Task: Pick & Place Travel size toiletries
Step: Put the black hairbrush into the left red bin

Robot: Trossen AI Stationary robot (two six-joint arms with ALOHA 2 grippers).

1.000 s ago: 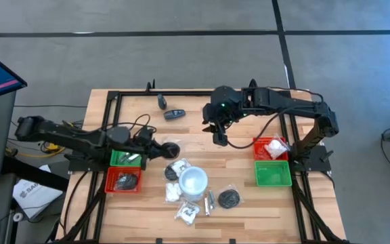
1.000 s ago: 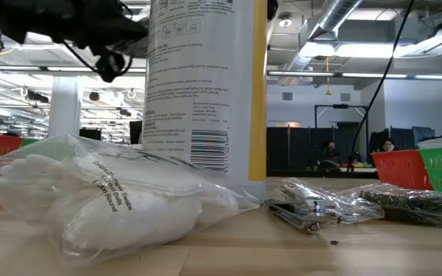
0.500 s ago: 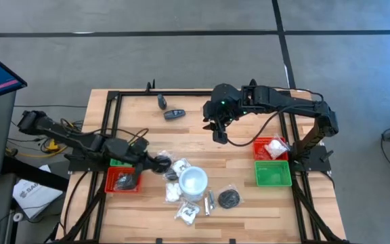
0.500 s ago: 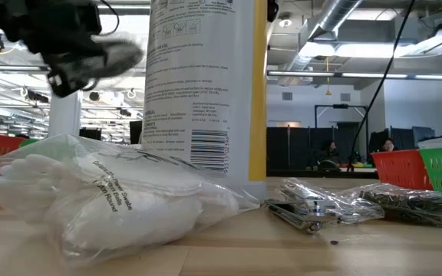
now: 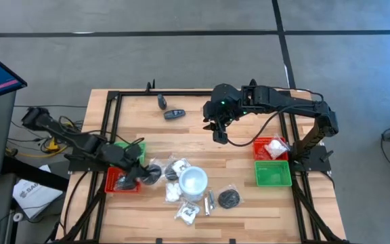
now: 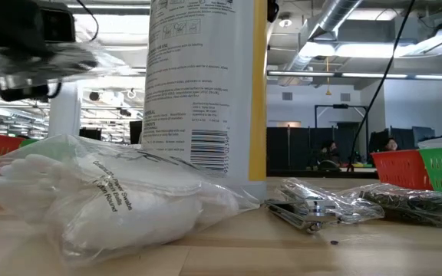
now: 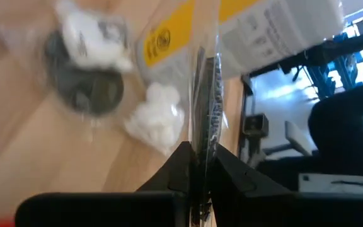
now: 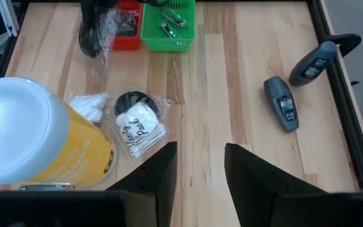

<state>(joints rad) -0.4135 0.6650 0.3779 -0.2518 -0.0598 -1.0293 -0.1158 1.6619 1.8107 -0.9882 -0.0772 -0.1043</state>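
My left gripper (image 5: 145, 172) is shut on a black round disc in a clear wrapper (image 5: 154, 174), just right of the left red tray (image 5: 114, 184); a green tray (image 5: 120, 146) sits behind it. More toiletries lie at the table's middle near edge: white pieces in wrappers (image 5: 173, 192), another wrapped black disc (image 5: 229, 198) and thin silvery sticks (image 5: 208, 202). My right gripper (image 5: 219, 135) hangs open and bare high above the table's middle, in its own view too (image 8: 197, 170). My left gripper pinches the wrapped disc by its rim (image 7: 201, 148) between its two fingers (image 7: 175, 173). The disc shows edge-on in the wrist view, standing out past the fingertips with loose wrapper around it. It is lifted clear of the table (image 8: 93, 34).
A tall white cup-like bottle with a yellow label (image 5: 193, 181) stands among the loose items. Two dark bottles (image 5: 175, 114) (image 5: 162, 102) lie at the far side. At the right stand a red tray (image 5: 271, 150) holding white pieces and a green tray (image 5: 273, 174).
My left gripper has carried the wrapped disc toward the table's near left, from beside the green tray to the right side of the left red tray, sinking a little and rolling about its own axis. It has stayed shut on the disc.
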